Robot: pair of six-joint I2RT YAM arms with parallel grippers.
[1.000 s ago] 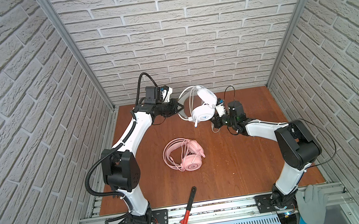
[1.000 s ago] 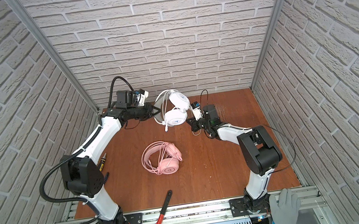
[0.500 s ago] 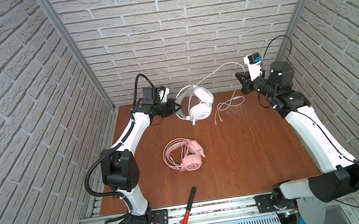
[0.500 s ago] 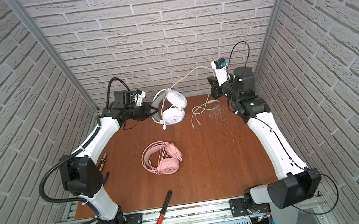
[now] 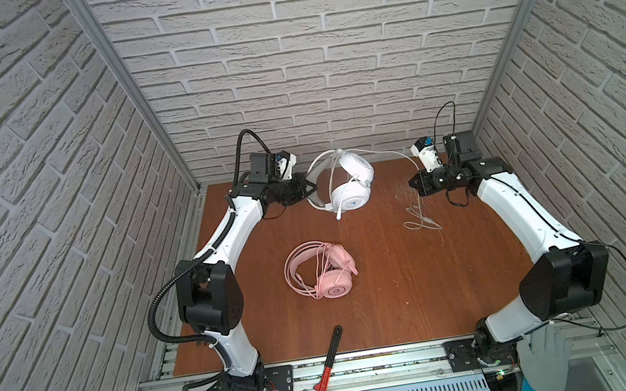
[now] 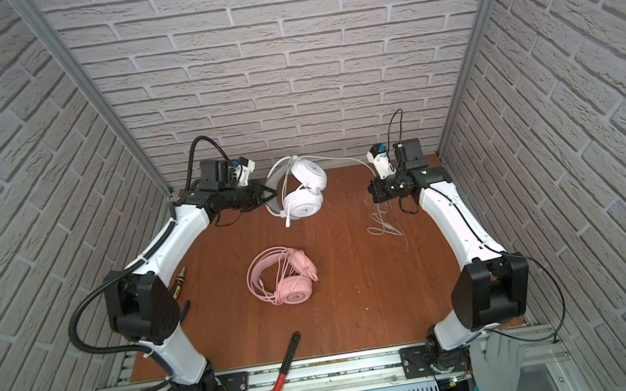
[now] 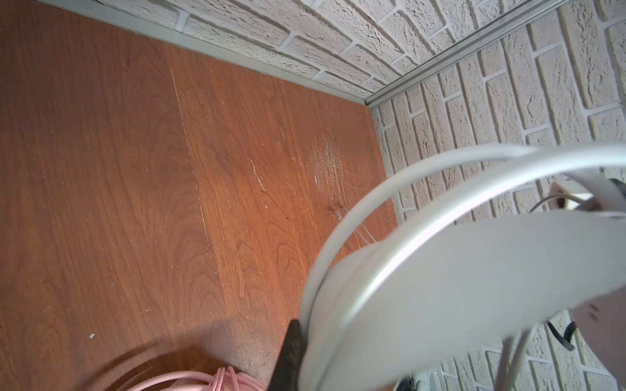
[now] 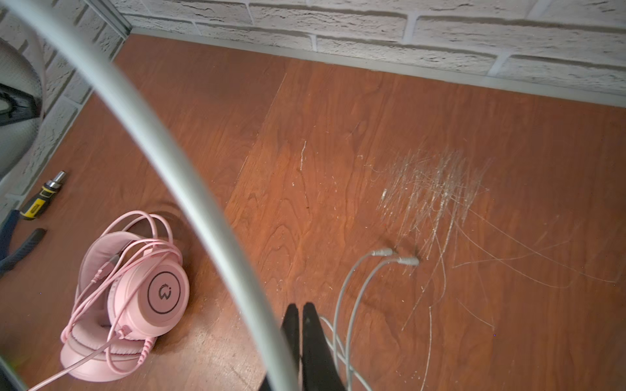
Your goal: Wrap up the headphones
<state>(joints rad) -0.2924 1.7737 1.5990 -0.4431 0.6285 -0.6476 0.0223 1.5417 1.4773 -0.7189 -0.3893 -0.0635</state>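
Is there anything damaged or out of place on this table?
Yes. The brown wooden tabletop bears a patch of pale scratches near its back right; the red-and-black pipe wrench overhangs its front edge.

White arms, bulky black joints, black left claw and right claw, corrugated hose.

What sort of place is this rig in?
Likely a lab robot cell, not a home: left arm and right arm bolted to an aluminium rail, a wooden tabletop, brick-pattern panels boxing it in on three sides.
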